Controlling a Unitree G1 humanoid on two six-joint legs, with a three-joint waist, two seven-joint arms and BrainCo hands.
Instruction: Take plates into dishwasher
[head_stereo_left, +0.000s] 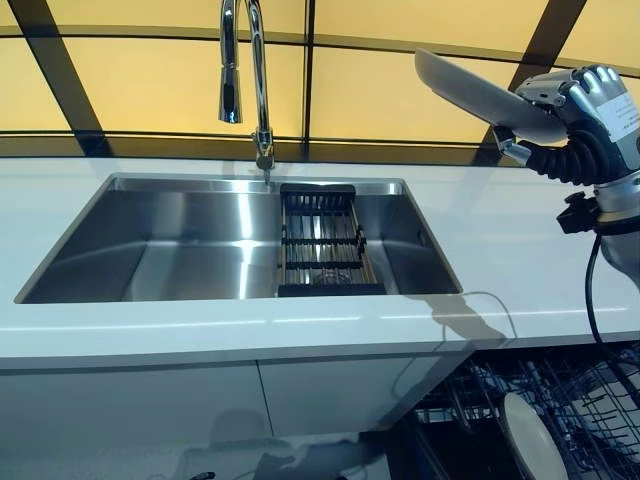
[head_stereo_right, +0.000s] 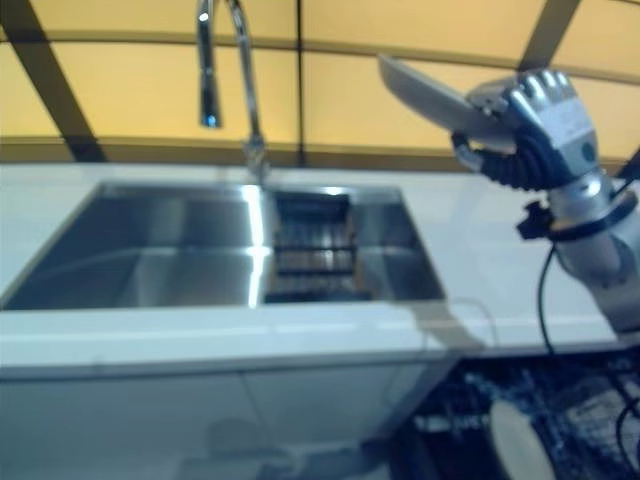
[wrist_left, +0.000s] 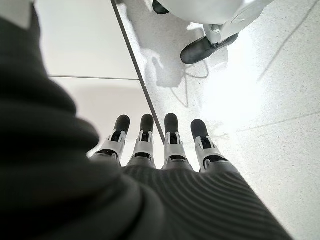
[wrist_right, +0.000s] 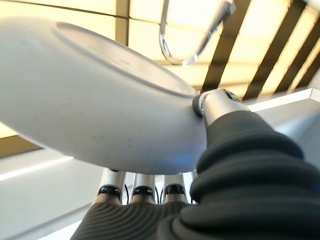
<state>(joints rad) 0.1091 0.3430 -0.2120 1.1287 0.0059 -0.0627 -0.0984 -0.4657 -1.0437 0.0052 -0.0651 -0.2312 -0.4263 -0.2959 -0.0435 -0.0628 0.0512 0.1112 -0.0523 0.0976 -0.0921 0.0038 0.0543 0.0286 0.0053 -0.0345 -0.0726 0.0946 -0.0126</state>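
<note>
My right hand (head_stereo_left: 590, 110) is shut on a white plate (head_stereo_left: 480, 95) and holds it tilted, high above the white counter to the right of the sink. In the right wrist view the plate's underside (wrist_right: 95, 100) shows large, pinched between thumb and fingers (wrist_right: 142, 192). Below the counter at lower right the open dishwasher rack (head_stereo_left: 560, 400) holds another white plate (head_stereo_left: 535, 440) standing on edge. My left hand (wrist_left: 165, 145) shows best in its wrist view, fingers straight, hanging over the floor and holding nothing.
A steel sink (head_stereo_left: 180, 245) with a black drying rack (head_stereo_left: 325, 245) inside is set in the white counter (head_stereo_left: 520, 260). A tall chrome tap (head_stereo_left: 250, 80) stands behind it. White cabinet fronts (head_stereo_left: 130, 410) lie below the counter.
</note>
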